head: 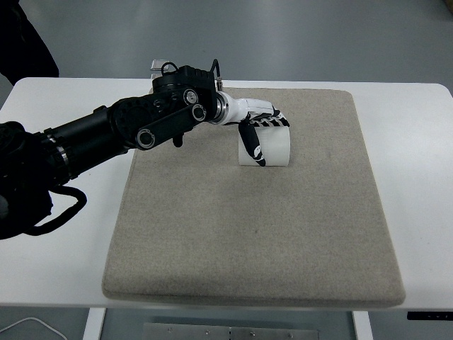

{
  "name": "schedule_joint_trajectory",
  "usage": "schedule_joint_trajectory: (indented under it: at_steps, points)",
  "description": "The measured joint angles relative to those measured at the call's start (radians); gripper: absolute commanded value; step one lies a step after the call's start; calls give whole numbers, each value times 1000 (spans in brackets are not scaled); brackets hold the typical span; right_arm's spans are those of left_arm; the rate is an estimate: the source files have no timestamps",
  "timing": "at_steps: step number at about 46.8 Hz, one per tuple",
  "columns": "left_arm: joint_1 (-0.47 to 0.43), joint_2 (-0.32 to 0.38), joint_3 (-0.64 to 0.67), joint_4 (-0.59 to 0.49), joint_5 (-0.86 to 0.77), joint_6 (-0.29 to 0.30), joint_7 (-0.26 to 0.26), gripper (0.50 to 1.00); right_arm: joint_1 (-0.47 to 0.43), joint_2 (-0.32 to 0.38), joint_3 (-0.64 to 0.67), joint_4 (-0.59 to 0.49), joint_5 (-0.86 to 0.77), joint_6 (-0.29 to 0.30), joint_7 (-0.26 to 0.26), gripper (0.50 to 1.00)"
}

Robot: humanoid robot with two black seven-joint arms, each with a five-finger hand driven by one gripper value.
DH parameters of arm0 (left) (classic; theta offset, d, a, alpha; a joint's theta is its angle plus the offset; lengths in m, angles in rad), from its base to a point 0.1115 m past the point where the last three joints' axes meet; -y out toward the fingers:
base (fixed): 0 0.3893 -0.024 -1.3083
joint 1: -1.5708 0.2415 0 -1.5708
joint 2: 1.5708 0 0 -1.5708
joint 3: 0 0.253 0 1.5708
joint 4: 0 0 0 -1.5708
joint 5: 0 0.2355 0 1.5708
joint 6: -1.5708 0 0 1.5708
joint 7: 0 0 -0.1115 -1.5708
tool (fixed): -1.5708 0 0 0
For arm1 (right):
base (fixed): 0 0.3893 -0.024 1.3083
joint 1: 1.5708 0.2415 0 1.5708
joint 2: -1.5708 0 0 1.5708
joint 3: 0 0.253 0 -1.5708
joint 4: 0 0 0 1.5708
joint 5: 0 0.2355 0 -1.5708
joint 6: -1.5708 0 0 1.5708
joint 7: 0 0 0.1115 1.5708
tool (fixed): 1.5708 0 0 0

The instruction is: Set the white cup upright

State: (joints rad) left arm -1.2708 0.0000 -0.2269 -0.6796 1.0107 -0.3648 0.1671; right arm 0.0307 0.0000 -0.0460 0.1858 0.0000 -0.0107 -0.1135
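One hand at work: left hand (260, 132), reaching in from the left over the grey mat (248, 241); no right arm to be seen.
Cup position: white cup (272, 146) lies on its side on the far middle of the mat, well in from every edge.
Grip state: fingers curled over the cup's top, thumb down its near left face; looks like a grasp closed on the cup, though contact on the far side is hidden.
Cup relative to hand: directly under and slightly right of the palm, touching the fingers.
Risk, slip: smooth round wall could roll out of a partial pinch as the wrist turns.
Risk, topple: released while tilted, it could fall back onto its side.
Risk, mat: soft surface may let the base rock.
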Motion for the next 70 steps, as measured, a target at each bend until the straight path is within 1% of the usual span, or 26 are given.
schedule_joint_trajectory:
  at_steps: [3, 5, 6, 10, 11, 13, 19, 27, 37, 44, 50, 53, 57, 63, 68, 70]
  points:
    - [2, 0, 1, 0, 0, 4, -12, 748, 0, 0, 0, 0, 0, 0, 0, 930]
    - [3, 0, 1, 0, 0, 5, -23, 682, 0, 0, 0, 0, 0, 0, 0, 930]
    - [4, 0, 2, 0, 0, 5, -30, 658, 0, 0, 0, 0, 0, 0, 0, 930]
    - [6, 0, 3, 0, 1, 5, -41, 621, -1, 0, 0, 0, 0, 0, 0, 930]
    - [6, 0, 3, 0, 1, 5, -42, 587, -1, 0, 0, 0, 0, 0, 0, 930]
    - [6, 0, 3, 0, 1, 5, -43, 502, -1, 0, 0, 0, 0, 0, 0, 930]
    - [7, 0, 1, 1, -1, -1, -54, 500, 0, 0, 0, 0, 0, 0, 0, 930]
    - [0, 0, 0, 1, -6, -31, -55, 500, 0, 0, 0, 0, 0, 0, 0, 930]
    - [-4, 0, -23, 11, -20, -47, -56, 500, 0, 0, 0, 0, 0, 0, 0, 930]
    - [5, 0, -103, 35, -35, -50, -59, 500, 0, 0, 0, 0, 0, 0, 0, 930]
    - [9, 0, -155, 49, -103, -59, -66, 500, 0, 0, 0, 0, 0, 0, 0, 930]
    - [10, 4, -160, 50, -150, -60, -95, 500, 0, 0, 0, 0, 0, 0, 0, 930]
    - [10, 29, -162, 51, -202, -62, -140, 500, 0, 0, 0, 0, 0, 0, 0, 930]
    - [14, 78, -163, 55, -278, -65, -206, 500, 0, 0, 0, 0, 0, 0, 0, 930]
    - [39, 117, -162, 67, -327, -68, -259, 500, 0, 0, 0, 0, 0, 0, 0, 930]
    - [48, 135, -162, 69, -345, -78, -290, 500, 0, 0, 0, 0, 0, 0, 0, 930]
